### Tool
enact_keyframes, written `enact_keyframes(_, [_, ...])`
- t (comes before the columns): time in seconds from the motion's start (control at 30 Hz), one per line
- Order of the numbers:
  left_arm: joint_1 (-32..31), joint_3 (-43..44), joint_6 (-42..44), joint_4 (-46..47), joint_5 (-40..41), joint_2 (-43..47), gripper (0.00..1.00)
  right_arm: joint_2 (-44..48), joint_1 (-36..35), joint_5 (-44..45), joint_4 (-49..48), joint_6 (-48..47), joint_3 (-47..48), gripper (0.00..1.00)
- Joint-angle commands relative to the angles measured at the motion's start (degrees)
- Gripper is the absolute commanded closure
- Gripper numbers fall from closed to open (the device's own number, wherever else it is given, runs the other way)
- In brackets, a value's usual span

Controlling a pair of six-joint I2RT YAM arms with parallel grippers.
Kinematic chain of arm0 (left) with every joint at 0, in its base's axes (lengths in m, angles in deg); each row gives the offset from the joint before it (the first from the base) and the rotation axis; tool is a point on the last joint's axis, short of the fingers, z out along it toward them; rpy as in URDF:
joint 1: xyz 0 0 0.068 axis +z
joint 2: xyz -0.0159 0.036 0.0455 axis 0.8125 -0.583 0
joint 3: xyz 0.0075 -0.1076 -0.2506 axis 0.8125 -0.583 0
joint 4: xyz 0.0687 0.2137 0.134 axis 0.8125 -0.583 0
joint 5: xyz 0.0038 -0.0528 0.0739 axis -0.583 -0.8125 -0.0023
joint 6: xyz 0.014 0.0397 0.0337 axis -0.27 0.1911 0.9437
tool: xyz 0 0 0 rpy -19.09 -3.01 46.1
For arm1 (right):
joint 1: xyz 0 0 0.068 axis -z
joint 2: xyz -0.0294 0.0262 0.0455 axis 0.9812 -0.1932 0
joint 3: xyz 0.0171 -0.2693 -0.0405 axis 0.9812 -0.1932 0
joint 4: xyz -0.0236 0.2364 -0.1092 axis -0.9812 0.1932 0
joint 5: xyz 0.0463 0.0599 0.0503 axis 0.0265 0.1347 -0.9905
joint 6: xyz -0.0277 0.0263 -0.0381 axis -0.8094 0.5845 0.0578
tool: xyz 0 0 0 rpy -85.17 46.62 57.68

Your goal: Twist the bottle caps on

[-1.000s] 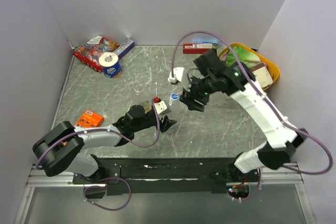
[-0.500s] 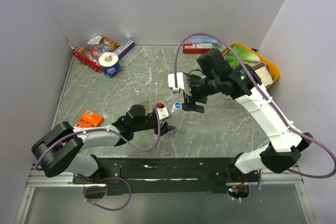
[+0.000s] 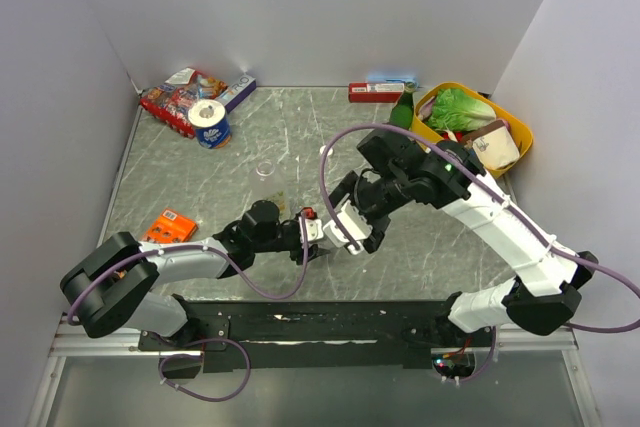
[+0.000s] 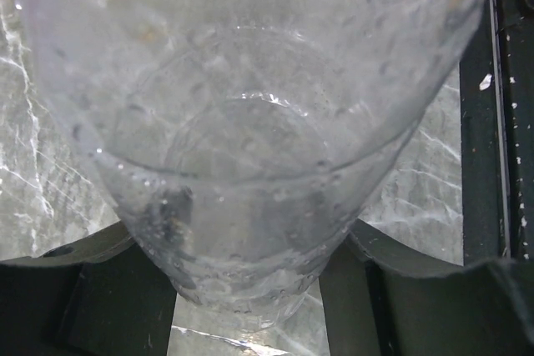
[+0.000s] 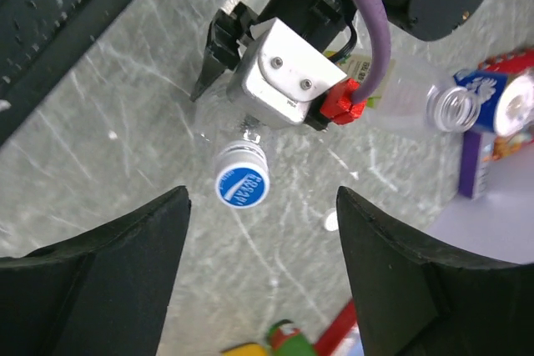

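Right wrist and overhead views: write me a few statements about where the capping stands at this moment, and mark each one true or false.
1. The left gripper is shut on a clear bottle. True.
2. The right gripper is clamped on the blue cap. False: its fingers stand open, apart from the cap.
3. The blue cap sits on the neck of the clear bottle. True.
4. The second bottle, lying on its side, is capped. False: its mouth is open.
5. The yellow bin is empty. False: it holds lettuce and more.
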Motion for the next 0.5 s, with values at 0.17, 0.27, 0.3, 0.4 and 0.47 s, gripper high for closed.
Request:
enact_keyframes(0.17, [0.4,2.5,3.3,1.9,-2.6,0.9,0.99,-0.8,-0.6,0.9,12.2,-9.1,-0.3,0.32])
enact_keyframes(0.27, [0.6,2.8,3.2,2.0,-2.5,0.8,0.99,-0.6,-0.8,1.0,12.6,-9.7,-1.3,0.34])
enact_keyframes(0.3, [0.7,2.9,3.2,1.9,-2.5,0.7,0.99,-0.4,-0.9,1.2,12.7,-10.2,-1.7,0.34])
enact_keyframes(0.4, [1.0,3.1,2.9,1.6,-2.6,0.4,0.99,0.9,-1.1,2.2,12.7,-11.7,-4.5,0.35])
enact_keyframes(0.47, [0.9,3.1,2.8,1.7,-2.6,0.2,0.99,1.1,-1.1,2.1,12.7,-11.3,-5.1,0.36])
